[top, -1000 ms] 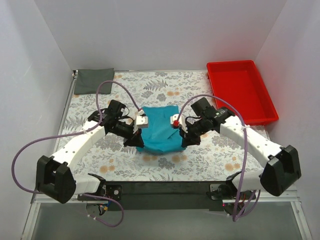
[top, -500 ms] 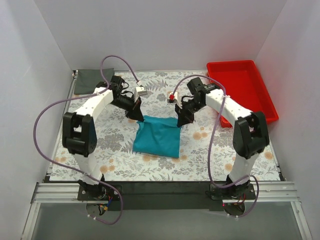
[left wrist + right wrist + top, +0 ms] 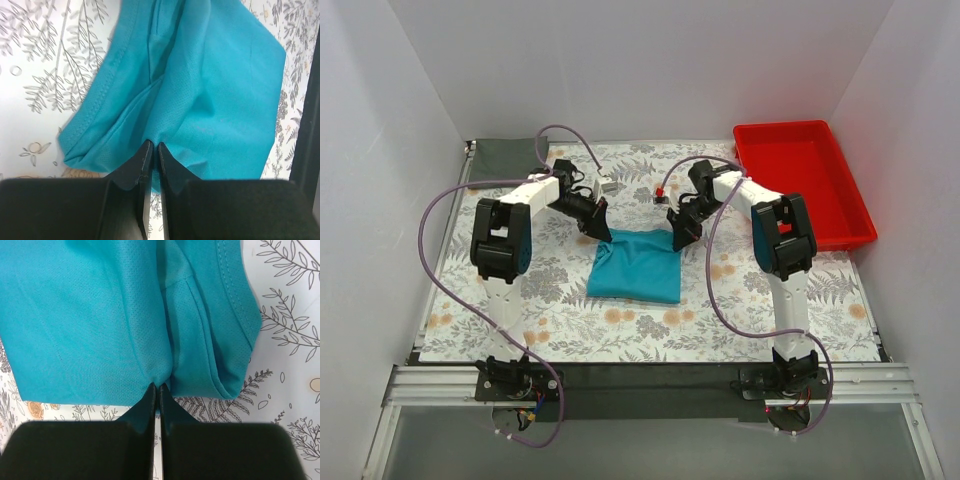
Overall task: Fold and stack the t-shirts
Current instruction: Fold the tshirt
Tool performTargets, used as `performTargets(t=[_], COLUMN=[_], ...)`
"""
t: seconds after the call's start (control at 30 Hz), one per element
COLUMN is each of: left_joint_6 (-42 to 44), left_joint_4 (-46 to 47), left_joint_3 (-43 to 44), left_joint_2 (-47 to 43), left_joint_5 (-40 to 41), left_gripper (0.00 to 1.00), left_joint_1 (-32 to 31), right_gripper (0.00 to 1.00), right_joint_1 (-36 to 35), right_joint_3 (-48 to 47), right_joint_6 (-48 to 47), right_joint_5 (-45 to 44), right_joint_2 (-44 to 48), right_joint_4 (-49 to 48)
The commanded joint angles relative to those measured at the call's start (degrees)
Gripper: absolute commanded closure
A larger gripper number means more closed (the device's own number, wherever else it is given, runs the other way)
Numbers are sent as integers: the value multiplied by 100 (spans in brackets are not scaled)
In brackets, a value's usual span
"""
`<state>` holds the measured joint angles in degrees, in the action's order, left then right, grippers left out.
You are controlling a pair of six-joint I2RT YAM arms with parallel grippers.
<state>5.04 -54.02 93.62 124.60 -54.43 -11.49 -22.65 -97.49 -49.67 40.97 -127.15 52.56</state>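
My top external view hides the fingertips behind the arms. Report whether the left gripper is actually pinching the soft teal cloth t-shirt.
Observer: The left gripper is shut, tips pinching a pucker at the edge of the teal t-shirt.
Operator: Check the right one.
Observer: The right gripper is shut too, tips meeting on the shirt's edge, where the cloth creases.
Operator: Locate the stitched hem.
Observer: A double-stitched hem shows beside the right gripper's tips, lying on the floral-patterned table cloth.
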Motion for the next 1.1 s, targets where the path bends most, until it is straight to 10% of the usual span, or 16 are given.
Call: performTargets(t=[0.0,0.13,0.27,0.47,0.77,1.07], left_joint_6=[-21,-82,-38,190,182,129], left_joint_4=[111,418,550,111,1901,3731], left_joint_3=[-527,-1425,-1926,-1392,-2179,-2946], left_joint_2=[-399,-1033,-1604,-1930,-2361,-2370], left_joint_5=[-111,-164,-208,-621,-350,583], left_gripper=[92,84,64,53,41,41], left_joint_1=[-20,-20,23,235,-608,-1470], right_gripper=[99,99,46,35,81,96], right_joint_1=[-46,-178,-187,147,297,-55], right_joint_3=[-130,816,1373,918,-297,-34], right_joint_6=[19,159,633,1389,3072,4246], right_joint_5=[51,174,543,1185,1836,1932], right_joint_2=[182,620,1236,1694,508,86], right_joint_4=[0,-70,-123,-79,-912,-2003])
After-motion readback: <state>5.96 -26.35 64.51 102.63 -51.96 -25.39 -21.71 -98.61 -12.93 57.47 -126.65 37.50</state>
